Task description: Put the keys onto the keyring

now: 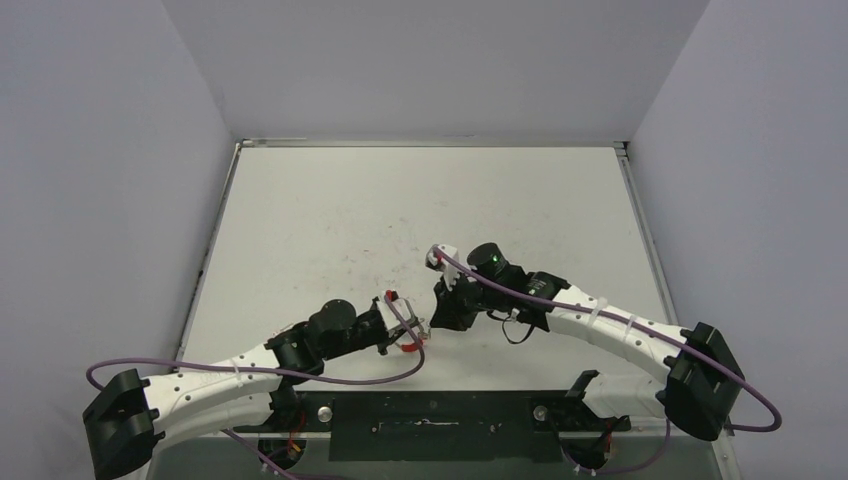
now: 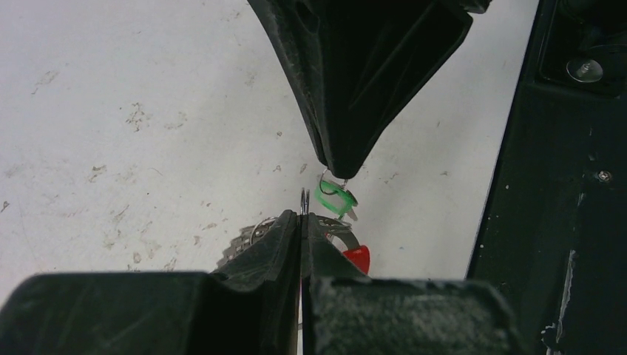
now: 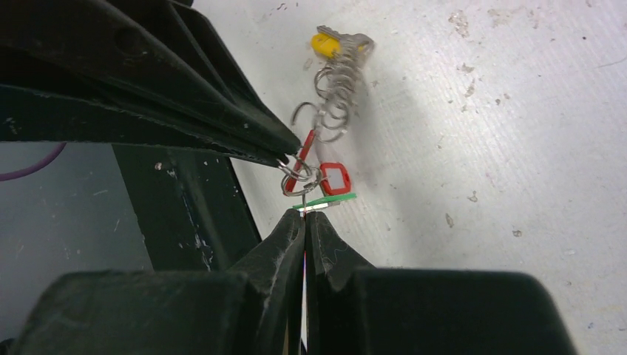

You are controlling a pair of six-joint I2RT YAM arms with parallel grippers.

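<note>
My left gripper (image 2: pixel 303 219) is shut on the keyring (image 2: pixel 303 198), whose thin silver wire pokes up edge-on from the pinched fingertips. A red plastic piece (image 2: pixel 359 257) hangs just right of that wire. My right gripper (image 3: pixel 304 215) is shut on the small loop of a green-tagged key (image 3: pixel 326 200), which hovers beside the keyring (image 3: pixel 299 180). In the left wrist view the green tag (image 2: pixel 333 198) dangles under the right fingertips (image 2: pixel 341 159), a finger's width from the wire. A red-tagged key (image 3: pixel 334 178) hangs at the ring. Both grippers meet near the table's front (image 1: pixel 425 320).
A yellow-tagged key (image 3: pixel 326 43) hangs over the white table (image 3: pixel 517 111) with a silver wire coil (image 3: pixel 337 85) beside it. The black mounting rail (image 2: pixel 562 222) runs close along the near edge. Grey walls enclose the table (image 1: pixel 420 200).
</note>
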